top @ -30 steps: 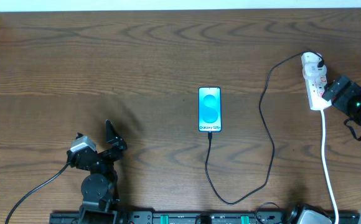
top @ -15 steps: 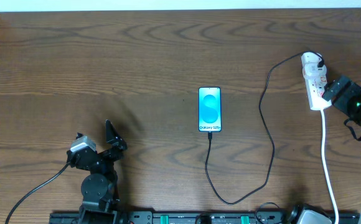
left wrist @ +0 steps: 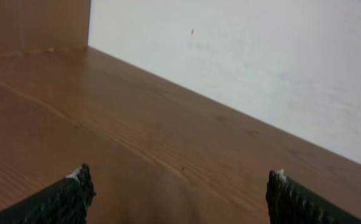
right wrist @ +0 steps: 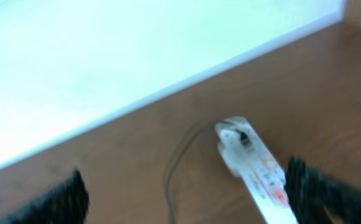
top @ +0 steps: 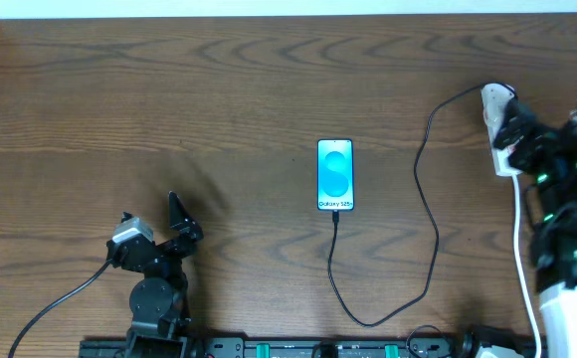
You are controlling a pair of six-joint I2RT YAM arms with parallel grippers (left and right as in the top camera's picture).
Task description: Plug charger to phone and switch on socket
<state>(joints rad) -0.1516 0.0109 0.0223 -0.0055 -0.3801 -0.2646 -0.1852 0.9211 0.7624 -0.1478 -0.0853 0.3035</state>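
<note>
right pincer (right wrist: 190, 193): spread wide, empty
narrow white red-marked power strip (right wrist: 255, 165): just ahead, between its fingers
thin black charger cable (top: 430, 199): reaches slim blue-screen phone (top: 335, 175), well left of it
left pincer (left wrist: 179, 193): spread wide, empty

overhead view: right gripper (top: 515, 134) covers the power strip's (top: 489, 97) middle; switches hidden. charger plug (top: 335, 215) at the phone's (top: 335, 174) 6 o'clock edge: seating too small to tell. right wrist view: blurred, power strip cut off at 5 o'clock.
</note>
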